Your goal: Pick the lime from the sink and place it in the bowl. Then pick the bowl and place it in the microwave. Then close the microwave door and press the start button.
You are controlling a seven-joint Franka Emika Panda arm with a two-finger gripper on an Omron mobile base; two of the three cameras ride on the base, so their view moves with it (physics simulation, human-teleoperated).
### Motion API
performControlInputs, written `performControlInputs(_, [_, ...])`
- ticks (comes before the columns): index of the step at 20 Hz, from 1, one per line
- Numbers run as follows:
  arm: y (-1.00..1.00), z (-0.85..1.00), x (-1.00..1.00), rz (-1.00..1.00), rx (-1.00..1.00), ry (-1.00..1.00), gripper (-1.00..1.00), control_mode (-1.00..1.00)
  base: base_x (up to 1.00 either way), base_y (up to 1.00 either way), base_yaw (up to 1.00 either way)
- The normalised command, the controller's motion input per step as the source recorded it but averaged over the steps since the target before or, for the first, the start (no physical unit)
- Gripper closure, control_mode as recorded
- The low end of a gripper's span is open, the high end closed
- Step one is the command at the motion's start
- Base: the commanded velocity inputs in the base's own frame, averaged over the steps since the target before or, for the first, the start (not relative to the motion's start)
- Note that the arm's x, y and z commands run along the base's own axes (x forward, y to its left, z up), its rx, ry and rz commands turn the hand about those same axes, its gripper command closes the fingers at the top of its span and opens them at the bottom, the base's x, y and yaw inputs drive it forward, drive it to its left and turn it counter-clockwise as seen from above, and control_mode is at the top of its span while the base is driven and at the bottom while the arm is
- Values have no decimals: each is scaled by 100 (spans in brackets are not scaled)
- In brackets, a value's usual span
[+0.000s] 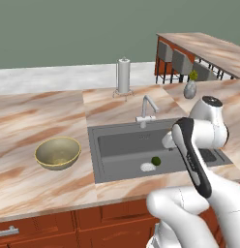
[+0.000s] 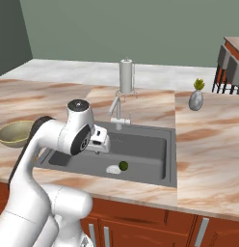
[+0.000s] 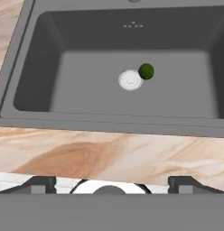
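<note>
Just lime (image 3: 146, 71) beside drain (image 3: 130, 80), mid-sink (image 3: 23, 81).

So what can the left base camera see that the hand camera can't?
Left base view alone: the bowl on the counter left of the sink, a paper towel holder, a silver faucet, a small vase with a plant, and the robot's white arm.

Hand view alone: the open gripper, with its dark fingertips set wide apart at the bottom, above the counter edge.

Both: the grey sink, with the lime lying beside the white drain.
</note>
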Motion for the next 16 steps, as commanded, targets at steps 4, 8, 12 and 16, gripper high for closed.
performControlInputs(4, [-11, -62, 56, 0, 0, 0, -100, -100, 0, 0, 0])
performControlInputs(8, [-5, -58, 70, 0, 0, 2, -100, -100, 0, 0, 0])
performControlInputs(12, [-6, -68, 69, 0, 0, 8, -100, -100, 0, 0, 0])
performControlInputs(16, [-21, -51, 66, 0, 0, 9, -100, -100, 0, 0, 0])
